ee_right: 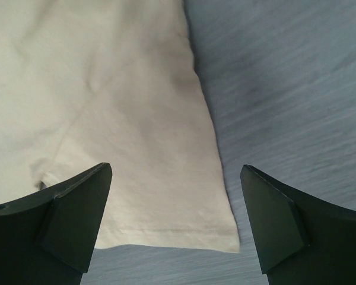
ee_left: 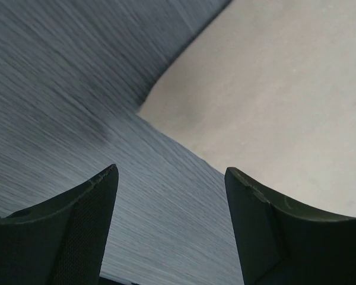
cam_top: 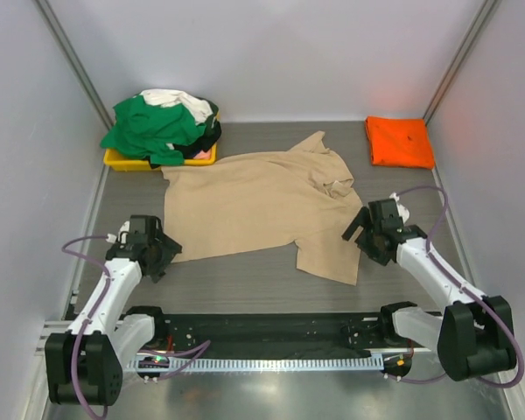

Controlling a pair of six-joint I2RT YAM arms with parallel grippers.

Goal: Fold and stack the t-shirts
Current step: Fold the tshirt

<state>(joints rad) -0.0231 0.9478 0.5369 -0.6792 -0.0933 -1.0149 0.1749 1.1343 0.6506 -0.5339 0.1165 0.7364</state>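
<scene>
Broadly, the grey wood-grain worktop point(cam_top: 245, 284) carries everything, and the tan t-shirt point(cam_top: 245, 206) takes up most of its middle. That shirt lies spread out and unfolded, sideways, with its collar toward the right edge, one sleeve pointing at the far edge and the other toward the near edge.

Next in size, a loose pile of t-shirts point(cam_top: 157, 127), green on top with white and black showing behind, sits heaped in the far left corner. It rests in a shallow yellow tray point(cam_top: 122, 161), which the tan shirt's far left corner comes just beside. The orange t-shirt point(cam_top: 399, 142) lies folded into a neat rectangle in the far right corner, apart from the tan one.

The left gripper point(cam_top: 157, 252) hangs low at the tan shirt's near left corner. Its fingers stand well apart and grip nothing. From the wrist, one finger is over bare worktop and the other over the cloth edge point(ee_left: 273, 107).

The right gripper point(cam_top: 357, 232) sits beside the near sleeve, spread very wide with nothing in its grasp. The sleeve's hemmed corner point(ee_right: 166, 225) lies between its fingers
</scene>
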